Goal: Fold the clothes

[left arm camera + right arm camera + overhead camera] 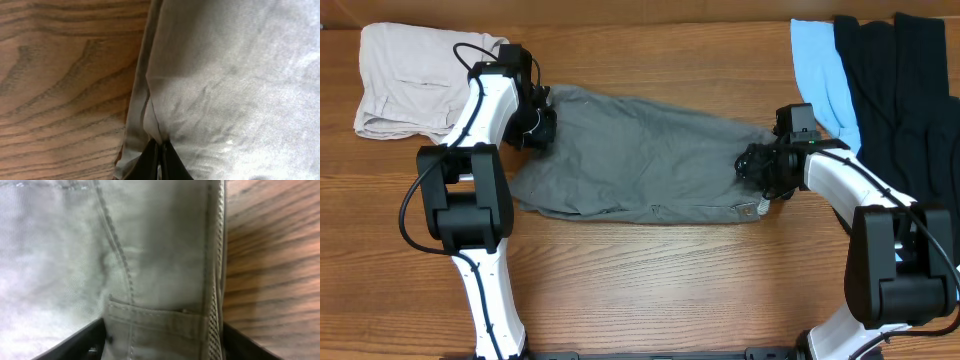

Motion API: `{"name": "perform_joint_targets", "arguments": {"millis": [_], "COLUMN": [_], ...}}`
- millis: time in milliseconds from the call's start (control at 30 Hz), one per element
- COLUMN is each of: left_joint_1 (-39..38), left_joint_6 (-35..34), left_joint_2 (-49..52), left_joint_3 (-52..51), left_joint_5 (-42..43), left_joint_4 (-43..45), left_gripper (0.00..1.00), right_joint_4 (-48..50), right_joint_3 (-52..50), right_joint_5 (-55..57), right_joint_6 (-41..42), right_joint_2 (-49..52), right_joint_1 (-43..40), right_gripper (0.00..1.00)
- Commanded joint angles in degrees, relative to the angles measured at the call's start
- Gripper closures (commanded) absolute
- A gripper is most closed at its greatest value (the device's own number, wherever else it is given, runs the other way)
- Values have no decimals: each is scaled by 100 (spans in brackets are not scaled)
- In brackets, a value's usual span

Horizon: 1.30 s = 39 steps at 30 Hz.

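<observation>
The grey shorts [640,155] lie flat across the middle of the wooden table, waistband to the right. My left gripper [533,127] is at their left end. In the left wrist view its fingers [159,150] are shut, pinching a fold of the shorts' hem [150,107] at the fabric's edge. My right gripper [760,168] is at the waistband end. In the right wrist view its fingers [162,340] are spread wide, one on each side of the stitched waistband [165,315] with its belt loop. They do not grip it.
Cream-beige shorts [410,75] lie at the back left, just beyond the left arm. A light-blue garment [820,75] and black garments [900,85] lie at the back right, close to the right arm. Bare wood [670,280] runs along the front.
</observation>
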Motion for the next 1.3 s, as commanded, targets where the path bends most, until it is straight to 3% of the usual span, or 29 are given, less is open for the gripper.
{"name": "perform_joint_targets", "arguments": {"millis": [0, 133, 167, 267, 433, 667, 1033, 1267], "left_joint_1": [28, 28, 28, -9, -212, -680, -909, -640], "left_joint_6": [-87, -125, -125, -122, -116, -26, -103, -216], "left_joint_2": [101, 101, 101, 101, 101, 101, 101, 101], "left_joint_3": [-369, -420, -420, -420, -420, -422, -424, -424], "left_joint_5": [28, 243, 376, 791, 1309, 1989, 1895, 1810], "left_joint_4": [101, 81, 68, 61, 17, 55, 212, 229], "left_gripper": [96, 96, 96, 96, 96, 96, 96, 96], "right_joint_4": [111, 109, 107, 74, -92, -1093, -2468, -2170], "right_joint_3": [-450, -457, -457, -452, -348, 280, 1725, 2092], "right_joint_5": [-94, -13, -13, -188, -1128, -1751, -1971, -1915], "right_joint_6": [479, 686, 713, 715, -232, -1207, -1325, -785], "right_joint_2": [216, 214, 214, 201, 33, -289, -1268, -1517], "right_joint_1": [118, -33, -114, -455, -1110, -1585, -1174, -221], "right_gripper": [45, 94, 96, 96, 96, 96, 96, 96]}}
